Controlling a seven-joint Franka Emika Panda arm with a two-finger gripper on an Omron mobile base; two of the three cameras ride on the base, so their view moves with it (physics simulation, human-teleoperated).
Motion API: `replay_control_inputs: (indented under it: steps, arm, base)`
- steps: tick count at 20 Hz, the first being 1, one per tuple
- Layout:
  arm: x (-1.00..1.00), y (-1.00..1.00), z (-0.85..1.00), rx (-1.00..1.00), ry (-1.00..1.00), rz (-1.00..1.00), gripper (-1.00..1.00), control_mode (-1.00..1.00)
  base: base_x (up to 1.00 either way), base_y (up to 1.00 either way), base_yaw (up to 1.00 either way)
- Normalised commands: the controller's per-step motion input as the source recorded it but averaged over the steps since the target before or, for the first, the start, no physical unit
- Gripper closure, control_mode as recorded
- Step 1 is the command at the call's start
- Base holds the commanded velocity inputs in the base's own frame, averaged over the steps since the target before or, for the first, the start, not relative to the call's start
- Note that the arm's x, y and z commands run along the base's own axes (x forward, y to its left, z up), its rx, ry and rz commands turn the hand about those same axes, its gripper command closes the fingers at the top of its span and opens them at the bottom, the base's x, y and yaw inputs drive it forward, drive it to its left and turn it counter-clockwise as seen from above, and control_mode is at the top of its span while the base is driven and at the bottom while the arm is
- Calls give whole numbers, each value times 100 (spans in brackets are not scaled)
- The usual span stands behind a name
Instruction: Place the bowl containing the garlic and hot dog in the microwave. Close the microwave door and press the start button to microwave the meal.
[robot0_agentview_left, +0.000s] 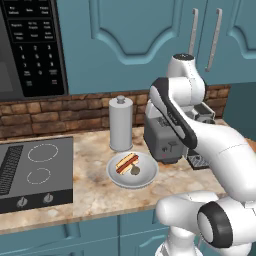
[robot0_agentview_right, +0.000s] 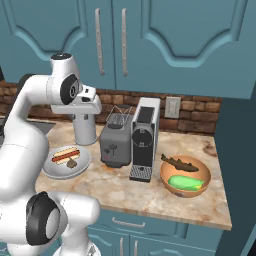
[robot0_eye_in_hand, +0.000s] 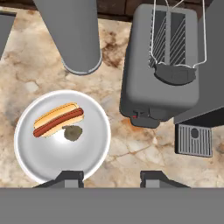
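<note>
**Bowl off to one side of the hand, nothing gripped**

Here is the bowl (robot0_eye_in_hand: 62, 135), sitting flat on the counter (robot0_eye_in_hand: 131, 151) in front of the canister (robot0_eye_in_hand: 70, 33) and just beside the toaster (robot0_eye_in_hand: 159, 65). Inside it, the hot dog (robot0_eye_in_hand: 58, 119) lies slantwise across the back half, and the garlic (robot0_eye_in_hand: 73, 133) rests right against its near side.

Now the gripper (robot0_eye_in_hand: 111, 178): its two fingertips stand apart at the bottom of the hand view with bare counter between them, so it is part open and holds nothing. It hangs above the counter, not touching anything.

And here is what the coming move looks to turn on. In the hand view the bowl lies to the left of the gap between the fingers and a little ahead. One tip sits over the bowl's near rim, the other over plain stone toward the toaster. So the hand would seem to need a shift toward the bowl, away from the toaster, to straddle that rim.

The microwave (robot0_agentview_left: 30, 47) sits up to the left, above the stovetop (robot0_agentview_left: 35, 170), its keypad (robot0_agentview_left: 35, 55) facing out. The bowl is well apart from it; the whole task lies ahead.
</note>
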Motion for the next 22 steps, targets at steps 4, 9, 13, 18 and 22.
replay_control_inputs:
  steps: [4,9,13,18,22]
  arm:
    - [-11,0,-30,0,-1,-1,-100,-100]
    - [-38,3,-70,2,-17,0,-100,-100]
    - [-31,5,-64,5,-20,-2,-100,-100]
    - [-29,20,-49,1,-11,-9,-100,-100]
    - [-4,-1,-53,17,-18,-9,-100,-100]
  base:
    - [0,0,0]
    - [0,0,0]
    - [0,0,0]
    - [0,0,0]
    - [0,0,0]
